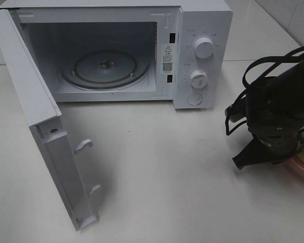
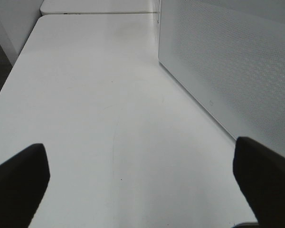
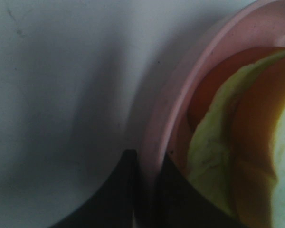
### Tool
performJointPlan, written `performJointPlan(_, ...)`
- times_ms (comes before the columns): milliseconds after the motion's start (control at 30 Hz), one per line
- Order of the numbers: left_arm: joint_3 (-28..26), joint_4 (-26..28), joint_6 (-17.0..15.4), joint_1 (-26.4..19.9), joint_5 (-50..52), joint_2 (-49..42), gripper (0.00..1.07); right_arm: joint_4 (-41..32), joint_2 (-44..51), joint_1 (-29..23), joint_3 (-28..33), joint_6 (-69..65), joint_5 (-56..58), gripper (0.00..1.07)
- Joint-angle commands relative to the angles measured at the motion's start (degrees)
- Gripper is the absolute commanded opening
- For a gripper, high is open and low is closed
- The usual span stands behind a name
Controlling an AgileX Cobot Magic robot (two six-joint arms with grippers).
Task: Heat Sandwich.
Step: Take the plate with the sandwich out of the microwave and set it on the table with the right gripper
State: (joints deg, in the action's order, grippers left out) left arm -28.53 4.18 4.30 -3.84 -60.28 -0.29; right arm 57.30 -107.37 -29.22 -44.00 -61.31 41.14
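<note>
right gripper (image 3: 147, 190): pinched tight on the rim of the pink plate (image 3: 180, 85)
left gripper (image 2: 142, 185): fingers spread all the way, holding nothing
sandwich (image 3: 237, 156): sitting on that plate, right edge of the table (image 1: 157, 172)
microwave (image 1: 202, 30): back edge, door (image 1: 35, 121) swung wide open

gripper (image 3: 146, 190) clamped on plate (image 3: 180, 90) rim

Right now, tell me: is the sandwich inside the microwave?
No: the microwave holds only its bare turntable; the sandwich sits on the plate.
</note>
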Motion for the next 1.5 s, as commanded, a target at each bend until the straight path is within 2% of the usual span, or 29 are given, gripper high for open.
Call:
performJointPlan(33, 0.2, 0.4, -0.2, 0.1, 0.8, -1.4, 1.01, 2.8, -0.8, 0.6, -0.2, -2.5, 1.0, 0.01)
performJointPlan(233, 0.2, 0.4, -0.2, 0.1, 0.8, -1.4, 1.01, 5.8, -2.5, 0.6, -0.2, -6.5, 0.3, 0.02)
performJointPlan(633, 0.2, 0.4, -0.2, 0.1, 0.8, -1.4, 1.01, 6.2, -5.0, 0.6, -0.2, -9.9, -0.3, 0.06)
performJointPlan(767, 0.2, 0.4, -0.2, 0.1, 0.8, -1.4, 1.01, 6.2, -5.0, 0.6, -0.2, -9.9, 0.2, 0.10)
performJointPlan(867, 0.2, 0.4, -0.2, 0.1, 0.8, -1.4, 1.01, 5.3, -4.6, 0.6, -0.2, -9.2, 0.1, 0.20)
performJointPlan(900, 0.2, 0.4, -0.2, 0.1, 0.8, -1.4, 1.01, 5.3, -4.6, 0.6, -0.2, -9.2, 0.1, 0.20)
performJointPlan(1033, 0.2, 0.4, -0.2, 0.1, 0.8, -1.4, 1.01, 4.8, -2.7, 0.6, -0.2, -7.3, -0.2, 0.38)
performJointPlan(1500, 0.2, 0.4, -0.2, 0.1, 0.8, -1.4, 1.01, -2.5, 3.6, 0.6, -0.2, 2.3, -2.1, 0.61)
